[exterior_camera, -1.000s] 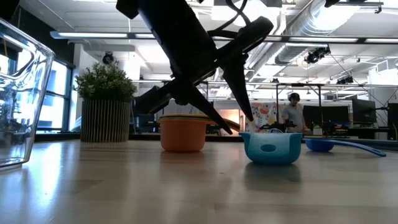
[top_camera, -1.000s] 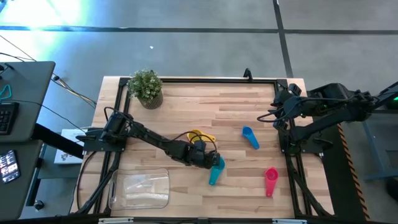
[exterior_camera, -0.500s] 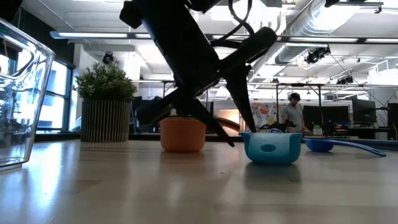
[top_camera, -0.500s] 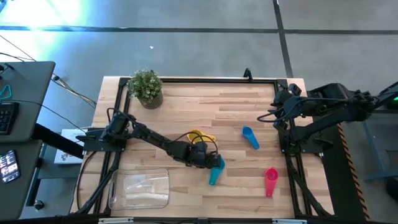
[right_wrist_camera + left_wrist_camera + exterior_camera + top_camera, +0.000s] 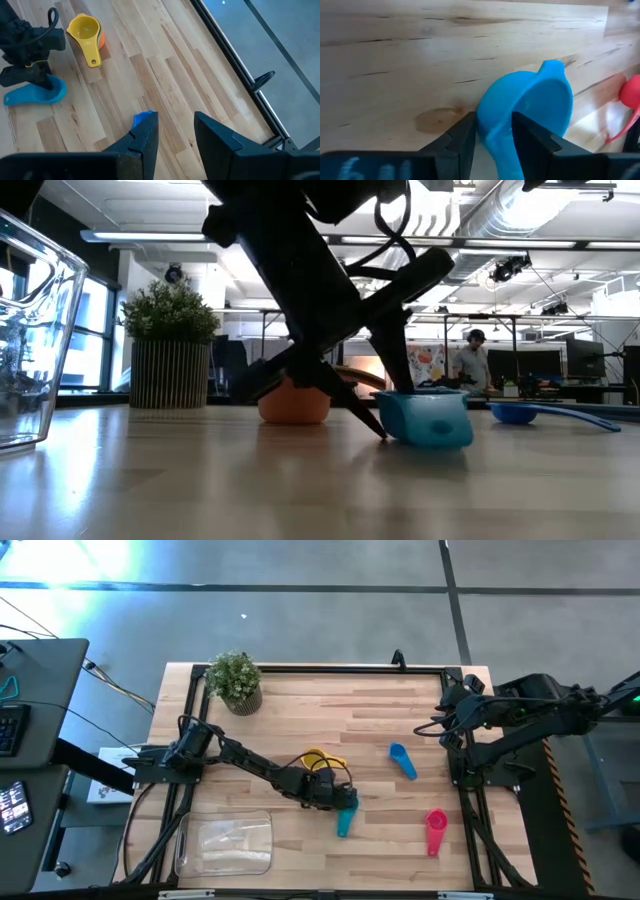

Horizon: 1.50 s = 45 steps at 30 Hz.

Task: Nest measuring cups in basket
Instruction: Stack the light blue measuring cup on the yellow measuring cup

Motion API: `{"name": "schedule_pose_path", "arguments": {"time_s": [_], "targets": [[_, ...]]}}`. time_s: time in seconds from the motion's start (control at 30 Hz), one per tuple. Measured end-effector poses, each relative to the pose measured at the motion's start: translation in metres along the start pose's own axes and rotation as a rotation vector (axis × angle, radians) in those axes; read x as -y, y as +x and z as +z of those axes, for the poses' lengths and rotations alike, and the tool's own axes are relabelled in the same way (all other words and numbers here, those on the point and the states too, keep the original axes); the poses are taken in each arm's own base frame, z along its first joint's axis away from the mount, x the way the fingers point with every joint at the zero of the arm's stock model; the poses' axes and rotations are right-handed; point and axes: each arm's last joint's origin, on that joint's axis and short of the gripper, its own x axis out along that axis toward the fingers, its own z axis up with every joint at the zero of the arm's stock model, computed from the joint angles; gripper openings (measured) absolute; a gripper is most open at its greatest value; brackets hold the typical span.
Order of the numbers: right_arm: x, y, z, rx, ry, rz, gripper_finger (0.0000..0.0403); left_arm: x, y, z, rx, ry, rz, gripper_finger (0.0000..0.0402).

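The left gripper (image 5: 340, 802) is closing on the light blue cup's (image 5: 530, 107) wall at mid-table, tilting the cup. The right gripper (image 5: 172, 131) waits at the right edge, jaws apart and empty. The basket (image 5: 222, 845) sits at the front left.

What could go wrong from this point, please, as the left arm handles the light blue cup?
1. The left gripper straddles only the wall of the light blue cup, which already looks tilted in the low view; it could swing or slip out when lifted.
2. The orange and yellow cups sit close beside the arm and could get knocked.
3. The basket is across the table, so a loose grip might drop the cup on the way.
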Motion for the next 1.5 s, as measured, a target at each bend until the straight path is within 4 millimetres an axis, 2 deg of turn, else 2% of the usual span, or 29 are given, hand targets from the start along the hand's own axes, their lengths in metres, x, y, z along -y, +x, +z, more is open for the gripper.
{"name": "schedule_pose_path", "arguments": {"time_s": [0.4, 0.7, 0.97, 1.2, 1.5], "targets": [[0.000, 0.000, 0.000, 0.000, 0.000, -0.001, 0.0117, 0.002, -0.001, -0.004, -0.004, 0.023, -0.022, 0.0014], [0.000, 0.000, 0.000, 0.001, 0.000, -0.002, 0.0117, 0.015, -0.015, -0.006, -0.023, 0.011, -0.117, 0.0018], [0.000, 0.000, 0.000, 0.002, 0.001, -0.003, 0.0117, 0.029, -0.046, -0.001, 0.006, 0.034, -0.170, 0.0014], [-0.003, 0.002, 0.005, 0.026, 0.022, 0.011, 0.0117, 0.025, -0.083, 0.007, 0.047, 0.062, -0.059, 0.0015], [-0.017, 0.010, 0.023, 0.120, 0.061, 0.044, 0.0117, 0.024, -0.142, 0.020, 0.069, 0.134, -0.009, 0.0015]]}}
